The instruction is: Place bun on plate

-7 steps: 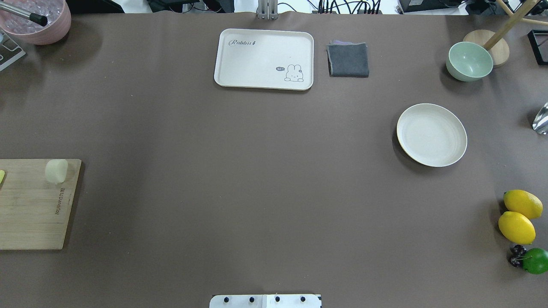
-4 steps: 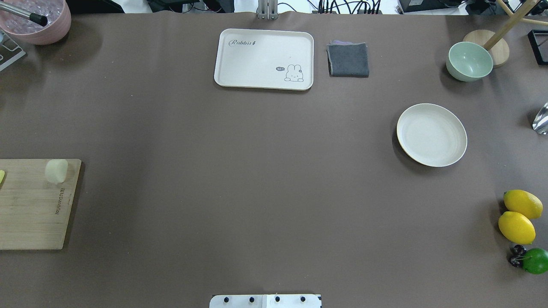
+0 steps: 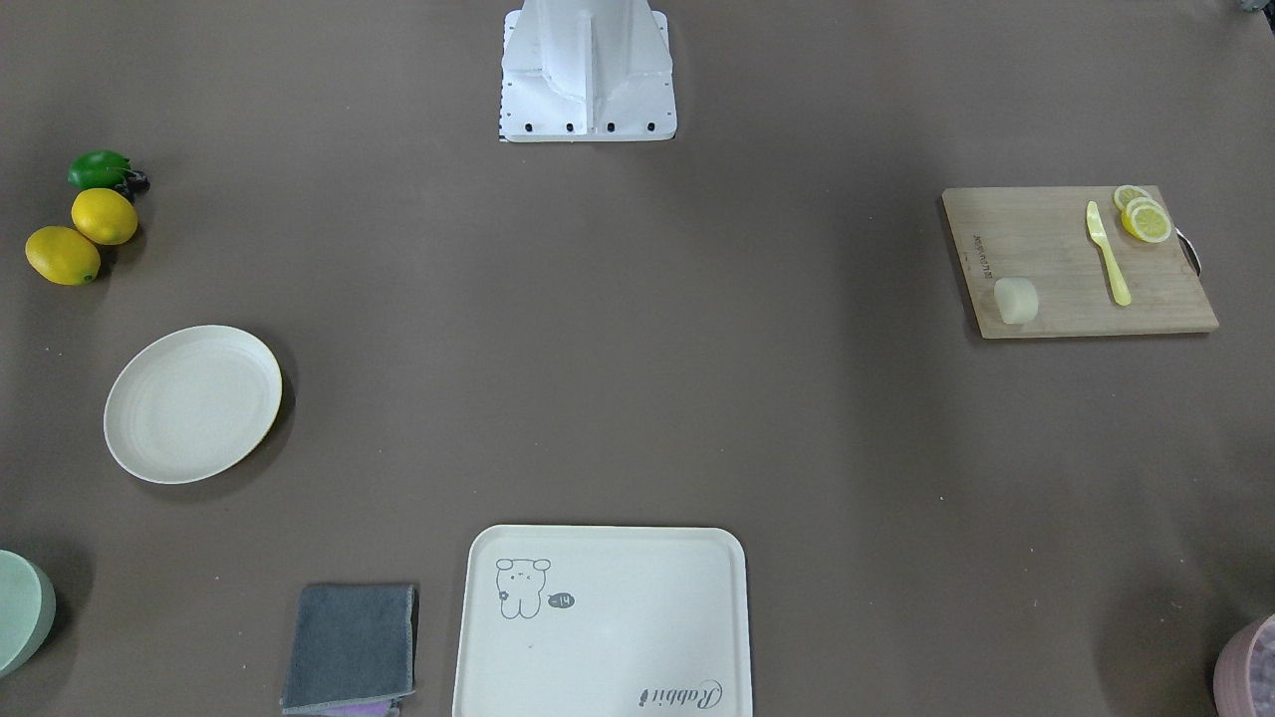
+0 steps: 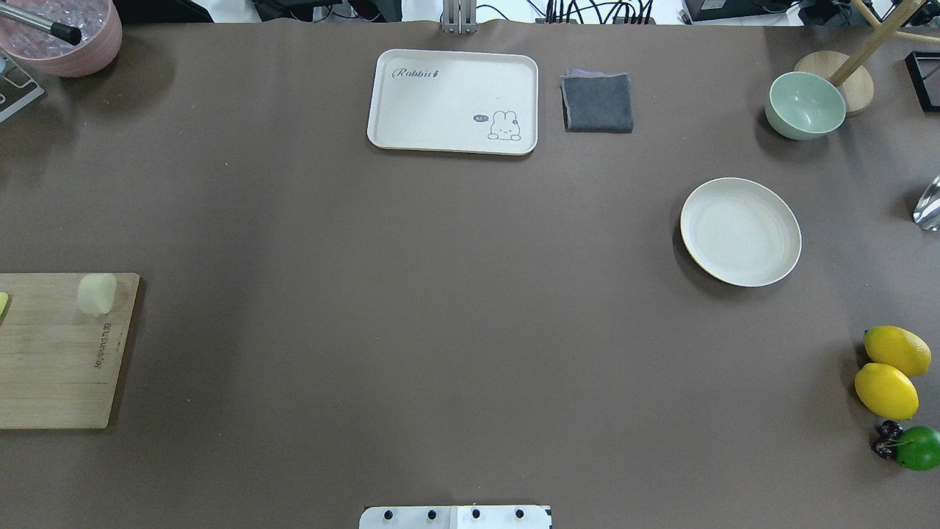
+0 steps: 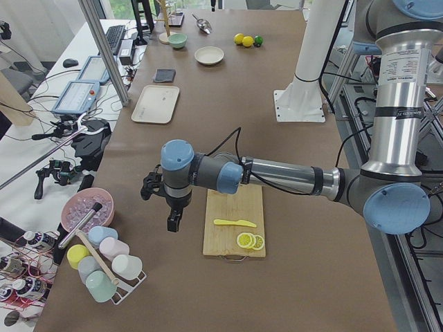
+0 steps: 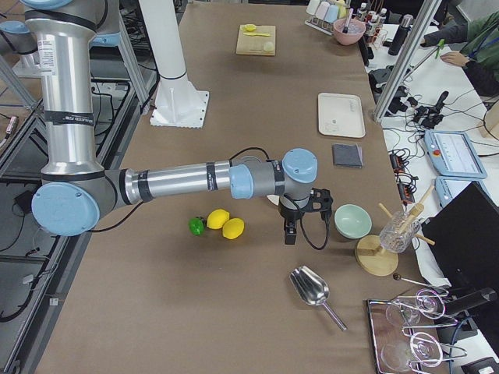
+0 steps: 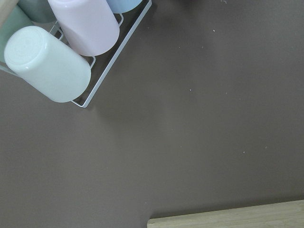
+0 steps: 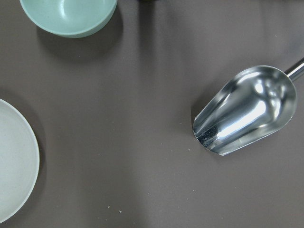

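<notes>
The bun (image 4: 97, 294), a small pale cylinder, lies at the far corner of a wooden cutting board (image 4: 59, 353) on the table's left; it also shows in the front view (image 3: 1016, 300). The round cream plate (image 4: 740, 231) sits bare on the right side (image 3: 192, 403), and its rim shows in the right wrist view (image 8: 14, 161). My left gripper (image 5: 173, 221) hangs over the table beside the board, away from the bun. My right gripper (image 6: 291, 232) hovers between plate and mint bowl. Both show only in side views, and both are open.
A yellow knife (image 3: 1108, 254) and lemon slices (image 3: 1144, 217) share the board. A cup rack (image 7: 71, 42) stands near the left gripper. A metal scoop (image 8: 247, 111), mint bowl (image 4: 805, 105), lemons (image 4: 887, 371), tray (image 4: 453, 101) and grey cloth (image 4: 597, 101) lie around.
</notes>
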### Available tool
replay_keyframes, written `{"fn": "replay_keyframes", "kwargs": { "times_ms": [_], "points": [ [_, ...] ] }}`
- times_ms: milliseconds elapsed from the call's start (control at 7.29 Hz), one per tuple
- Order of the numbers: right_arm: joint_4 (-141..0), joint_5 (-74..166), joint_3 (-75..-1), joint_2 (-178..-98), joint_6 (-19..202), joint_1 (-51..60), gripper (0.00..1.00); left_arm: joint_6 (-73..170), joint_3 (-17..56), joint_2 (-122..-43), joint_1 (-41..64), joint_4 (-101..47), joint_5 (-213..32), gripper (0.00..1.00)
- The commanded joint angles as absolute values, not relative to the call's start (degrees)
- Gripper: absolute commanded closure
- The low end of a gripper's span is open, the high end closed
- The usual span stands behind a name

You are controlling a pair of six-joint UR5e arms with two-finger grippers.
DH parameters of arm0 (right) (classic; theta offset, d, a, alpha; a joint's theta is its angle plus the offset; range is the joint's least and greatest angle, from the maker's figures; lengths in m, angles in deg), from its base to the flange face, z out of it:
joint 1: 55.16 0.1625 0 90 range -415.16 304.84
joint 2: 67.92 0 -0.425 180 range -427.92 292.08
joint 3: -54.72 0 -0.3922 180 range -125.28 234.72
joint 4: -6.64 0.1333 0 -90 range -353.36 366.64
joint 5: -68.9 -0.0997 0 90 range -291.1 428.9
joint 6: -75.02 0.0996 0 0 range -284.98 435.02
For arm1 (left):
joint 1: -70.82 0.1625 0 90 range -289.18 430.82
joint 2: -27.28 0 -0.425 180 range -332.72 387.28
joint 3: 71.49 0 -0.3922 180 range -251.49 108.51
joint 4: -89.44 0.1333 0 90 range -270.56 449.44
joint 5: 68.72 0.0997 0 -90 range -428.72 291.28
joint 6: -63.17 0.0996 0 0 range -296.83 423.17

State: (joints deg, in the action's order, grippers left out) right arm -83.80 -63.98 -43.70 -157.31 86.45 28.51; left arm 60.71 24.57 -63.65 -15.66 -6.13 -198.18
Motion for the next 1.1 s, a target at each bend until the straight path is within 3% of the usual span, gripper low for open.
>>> {"fn": "replay_keyframes", "kwargs": {
  "times_ms": [0, 961],
  "points": [
    [-83.9, -63.7, -43.5, -157.0, 86.4, 28.5, 0.0, 60.7, 24.4, -63.7, -15.6, -6.0, -198.2, 0.03],
    [-83.6, -63.8, -44.8, -155.3, 88.1, 26.3, 0.0, 60.6, 25.4, -64.7, -15.4, -6.3, -198.3, 0.03]
  ]
}}
